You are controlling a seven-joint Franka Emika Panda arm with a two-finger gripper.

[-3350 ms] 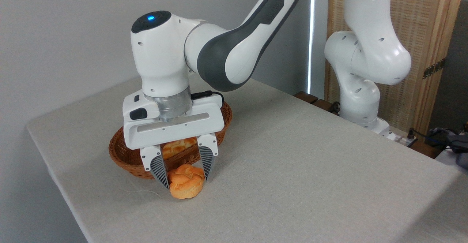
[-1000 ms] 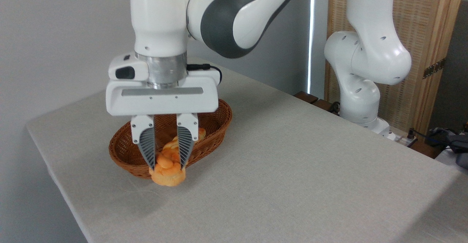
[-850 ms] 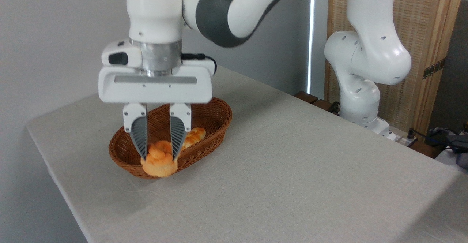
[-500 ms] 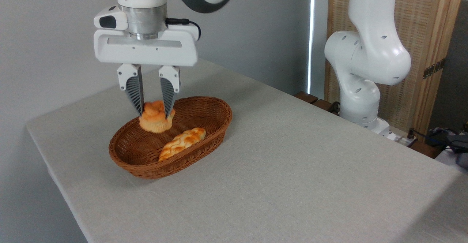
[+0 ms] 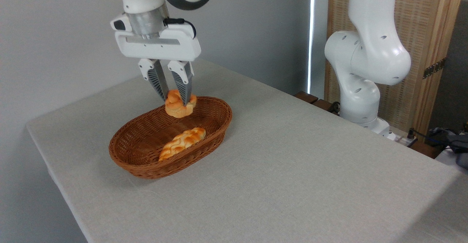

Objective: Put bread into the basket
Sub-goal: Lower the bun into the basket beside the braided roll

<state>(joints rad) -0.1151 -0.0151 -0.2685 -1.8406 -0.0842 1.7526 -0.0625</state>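
Moved since earlier: half a second ago the gripper [image 5: 174, 96] hung with the bread [image 5: 178, 105] over the left part of the basket [image 5: 139, 154]; it now sits further right and slightly tilted, above the far right part of the weave. A few seconds back the bun lay on the tabletop [image 5: 292, 169] in front of the basket, between spread fingers.
Gripper state: pinching the bread, its ribbed fingers [image 5: 184, 85] pressed against the bun's two sides near the knotted top.
Bread position: in the air, clear of the weave, over the far right inner wall of the basket and not touching it as far as this view shows.
Why held so: the side grip near the top leaves the pale underside free to land flat; the height keeps the bun clear of the flared rim while it travels.
Basket contents: a braided loaf [image 5: 182, 143] lies along the near side of the floor, apart from the bun.
Why this spot: my guess is that the arm aims for the bare weave behind the loaf, so the bun does not drop onto it.
Basket itself: same place on the tabletop as in the earlier views; the loaf too looks unshifted.
Task stage: carry nearly over; lowering and release not yet done.
Risk: a release from this height, this near the far wall, could let the bun roll or bounce out.
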